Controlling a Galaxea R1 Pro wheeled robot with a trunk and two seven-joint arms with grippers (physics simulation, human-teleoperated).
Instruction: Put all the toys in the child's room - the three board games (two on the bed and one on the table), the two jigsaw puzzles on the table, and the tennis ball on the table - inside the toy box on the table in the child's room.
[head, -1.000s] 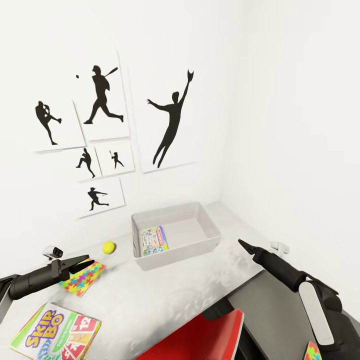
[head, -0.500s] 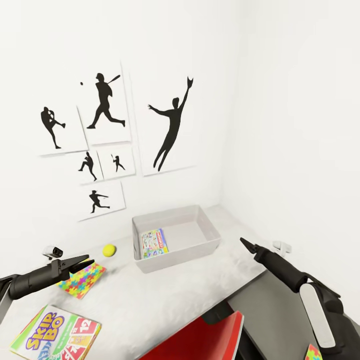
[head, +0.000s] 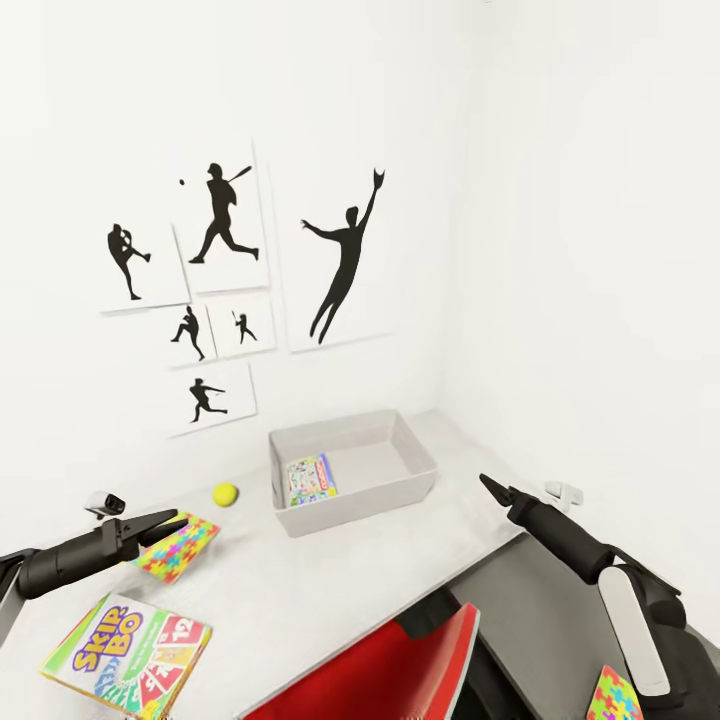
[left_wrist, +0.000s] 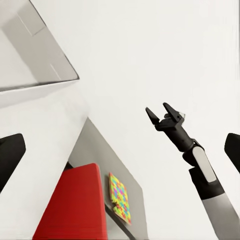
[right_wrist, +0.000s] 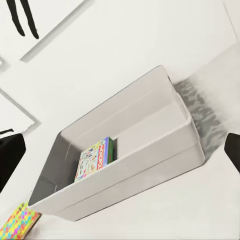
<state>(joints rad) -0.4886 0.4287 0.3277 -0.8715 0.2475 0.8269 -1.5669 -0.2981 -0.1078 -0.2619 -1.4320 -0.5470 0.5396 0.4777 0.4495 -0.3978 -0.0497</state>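
Toy box (head: 352, 470) long axis along wall; left gripper (head: 170, 520) empty, parted; right gripper (left_wrist: 165, 112) empty, parted.

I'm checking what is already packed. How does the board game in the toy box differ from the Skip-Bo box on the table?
The board game in the toy box looks smaller and lies flat on the bin's floor; the Skip-Bo box looks larger and lies flat on the table. The first is white-green with a small picture grid, the second has big yellow and purple lettering on a white field. One is stowed, the other not yet. Both are flat printed boxes.
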